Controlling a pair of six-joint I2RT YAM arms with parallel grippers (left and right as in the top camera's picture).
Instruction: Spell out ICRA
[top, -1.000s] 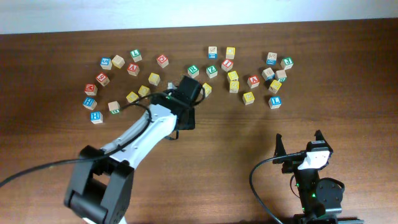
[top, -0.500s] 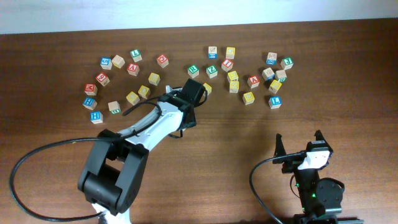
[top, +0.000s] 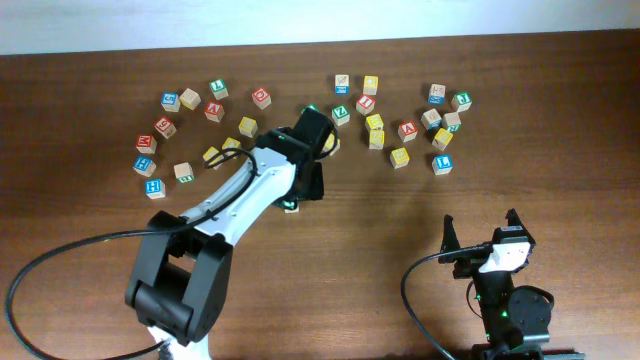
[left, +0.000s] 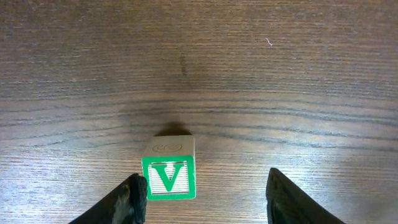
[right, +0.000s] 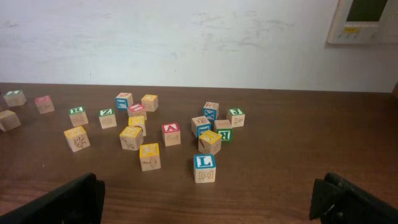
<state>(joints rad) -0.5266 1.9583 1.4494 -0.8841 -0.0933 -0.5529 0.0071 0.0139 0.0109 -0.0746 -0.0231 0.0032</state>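
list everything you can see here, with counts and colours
letter cubes: about thirty, pale wood with red, blue, green or yellow faces, scattered over the table's far half
green V cube: one, between the left fingers
red A cube: one, in the right cluster
blue L cube: one, at the front of the right cluster
table: one, dark brown wood
wall: one, white, behind the table
wall panel: one, white, on the wall
left arm: white and black, stretched to mid-table; left fingers open
right arm: black, near edge; right fingers open
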